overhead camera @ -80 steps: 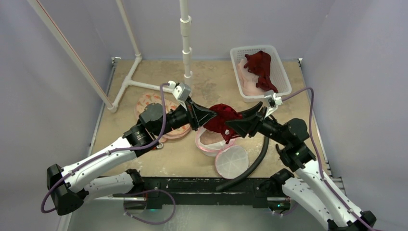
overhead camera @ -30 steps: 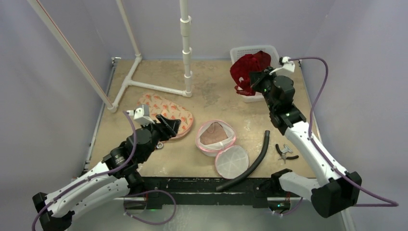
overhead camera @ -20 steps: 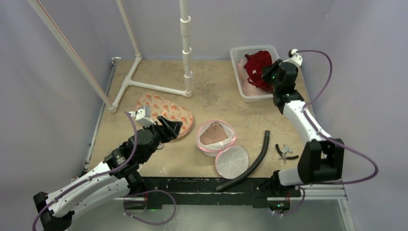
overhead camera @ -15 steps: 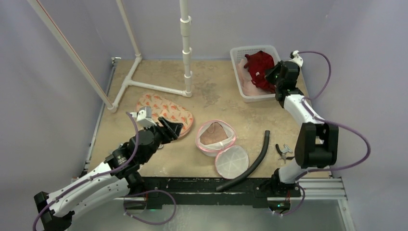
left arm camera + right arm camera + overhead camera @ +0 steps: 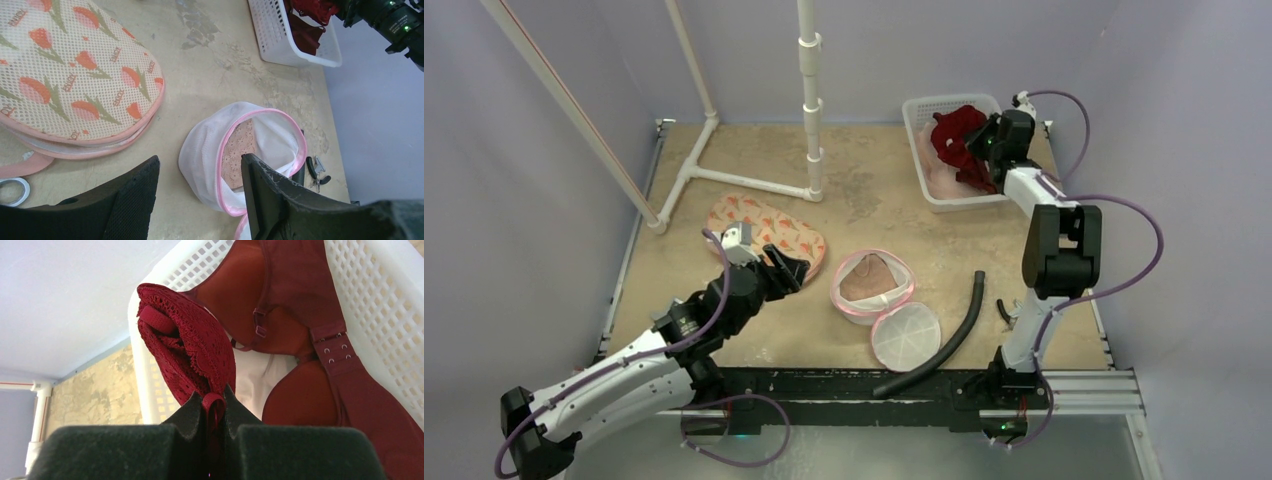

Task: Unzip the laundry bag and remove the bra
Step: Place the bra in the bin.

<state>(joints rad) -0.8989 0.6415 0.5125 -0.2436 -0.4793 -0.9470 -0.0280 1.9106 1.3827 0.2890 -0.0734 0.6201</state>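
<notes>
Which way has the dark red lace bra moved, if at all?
Yes: the bra, in the right hand, went from the pink-trimmed mesh laundry bag back-right to the white plastic basket.

A sandy, stained counter [image 5: 874, 190] carries a white PVC pipe frame [image 5: 810, 90], its upright post rising from a T-shaped base at the far left. Near the frame lies a flat mesh pouch printed with orange tulips [image 5: 70, 85], edged in pink, with a small metal ring [image 5: 12, 190] just beside it. A curved black hose [image 5: 946, 340] lies near the front edge, and pliers [image 5: 316, 170] lie just beyond it. At the far right corner stands a white lattice basket [image 5: 965, 204] holding a plain maroon garment [image 5: 300, 340] with a hook-and-eye band over pale cloth [image 5: 255, 372].
</notes>
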